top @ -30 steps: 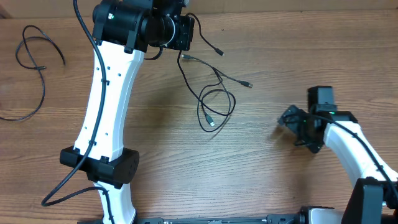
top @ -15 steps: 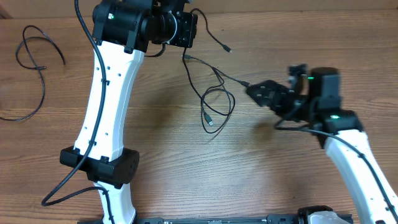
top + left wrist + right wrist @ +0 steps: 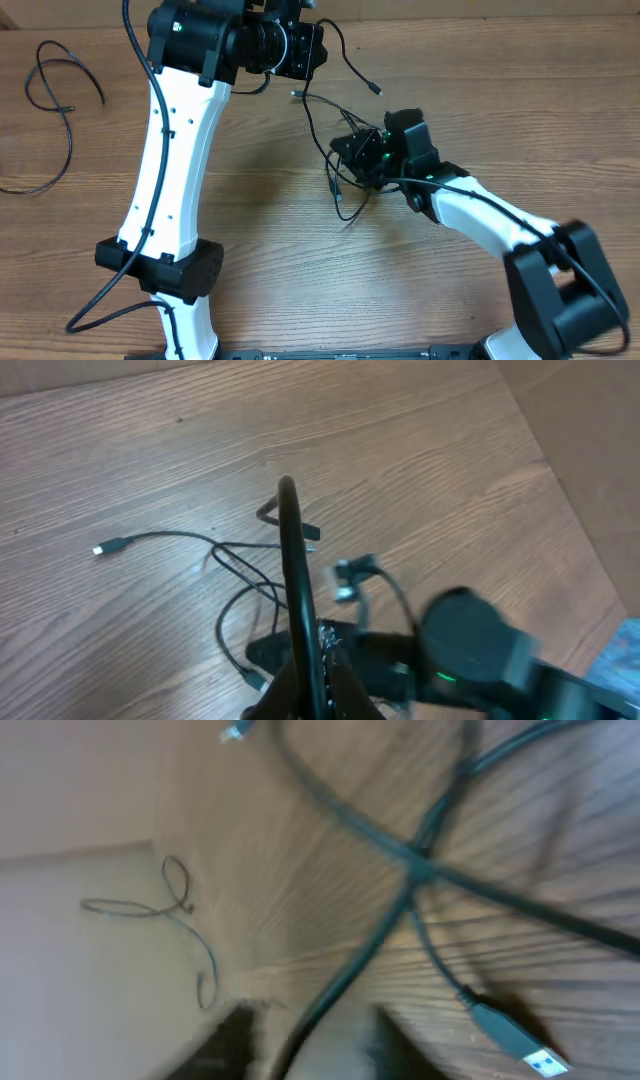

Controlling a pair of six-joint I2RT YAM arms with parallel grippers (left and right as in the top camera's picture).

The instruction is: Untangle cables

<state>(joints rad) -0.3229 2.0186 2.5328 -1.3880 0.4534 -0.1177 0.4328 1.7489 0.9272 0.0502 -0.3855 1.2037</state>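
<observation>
Left pincer (image 3: pixel 316 46) of mine grips one of the cables (image 3: pixel 290 560) near the table's (image 3: pixel 480 90) far edge. My right pincer (image 3: pixel 358 158) is on the tangle, centre-surface. Its jaws are partly open; I cannot tell whether they are moving.

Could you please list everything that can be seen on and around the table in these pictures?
table: one, brown wood grain, fills the overhead view.
tangled cables: number unclear, at least two, black, bunched at the table's centre, one strand lifted by the left gripper.
loose cable: one as far as I can tell, black, looped near the table's left edge, apart from the tangle.
left arm: one, white and black, reaching to the far side, its gripper shut on a strand.
right arm: one, white and black, reaching in from the right; right gripper down in the tangle, partly open.
</observation>
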